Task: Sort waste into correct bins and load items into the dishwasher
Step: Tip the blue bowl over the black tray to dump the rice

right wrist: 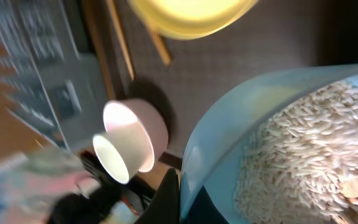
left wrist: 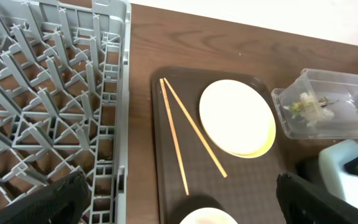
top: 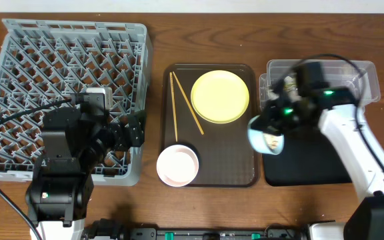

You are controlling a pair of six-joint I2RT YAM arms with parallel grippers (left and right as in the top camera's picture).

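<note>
My right gripper (top: 270, 131) is shut on the rim of the light blue bowl (top: 265, 139), held tilted over the black tray's (top: 312, 167) left edge. In the right wrist view the light blue bowl (right wrist: 272, 143) holds beige food scraps (right wrist: 309, 155). The yellow plate (top: 220, 96), chopsticks (top: 185, 103) and white bowl (top: 177, 165) lie on the dark brown serving tray (top: 239, 160). The clear tub (top: 365, 77) holds waste, seen in the left wrist view (left wrist: 309, 106). My left gripper (top: 129, 131) is open over the grey dish rack's (top: 65, 67) right edge.
The brown tray sits between the rack and the two bins. The right arm's white body (top: 352, 147) crosses over the black tray. Cables run over the rack's front left and the clear tub.
</note>
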